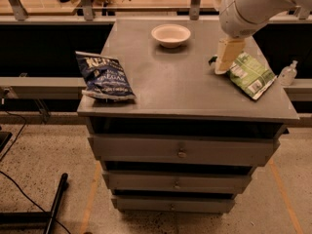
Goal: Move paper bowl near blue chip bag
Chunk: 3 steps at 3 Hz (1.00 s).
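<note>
Grey drawer cabinet [185, 89] fills the middle of the view, and everything that matters lies on its top. Above its right rear corner hangs the white robot arm [248, 6]. The blue chip bag [103, 77] lies at the front left edge, and a green and white chip bag [249, 73] lies at the right. The paper bowl [170, 34] sits upright at the back centre, well apart from the blue bag. The gripper [223, 67] points down beside the green bag's left end, holding nothing visible; whether it is apart or together cannot be told from this angle. As I judge it, nothing of the task is done: reaching the bowl, grasping it and carrying it to the blue bag all remain.
</note>
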Motion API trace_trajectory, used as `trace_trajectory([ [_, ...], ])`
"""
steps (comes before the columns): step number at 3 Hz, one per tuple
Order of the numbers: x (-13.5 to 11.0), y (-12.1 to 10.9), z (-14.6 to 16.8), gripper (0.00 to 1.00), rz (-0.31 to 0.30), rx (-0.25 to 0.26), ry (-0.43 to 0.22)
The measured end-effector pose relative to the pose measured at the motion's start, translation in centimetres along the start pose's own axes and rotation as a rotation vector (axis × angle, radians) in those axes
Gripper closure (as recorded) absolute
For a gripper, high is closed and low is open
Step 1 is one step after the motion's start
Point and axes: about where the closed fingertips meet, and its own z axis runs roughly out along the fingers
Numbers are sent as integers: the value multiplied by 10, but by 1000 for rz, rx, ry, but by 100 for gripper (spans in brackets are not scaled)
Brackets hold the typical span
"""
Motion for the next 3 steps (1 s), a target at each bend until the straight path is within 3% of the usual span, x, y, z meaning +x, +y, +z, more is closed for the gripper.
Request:
trace_trajectory([
  [1, -8, -50, 29, 0, 9, 156, -29],
  [2, -28, -105, 76, 0, 13, 293, -98],
  [3, -28, -105, 76, 0, 12, 292, -98],
])
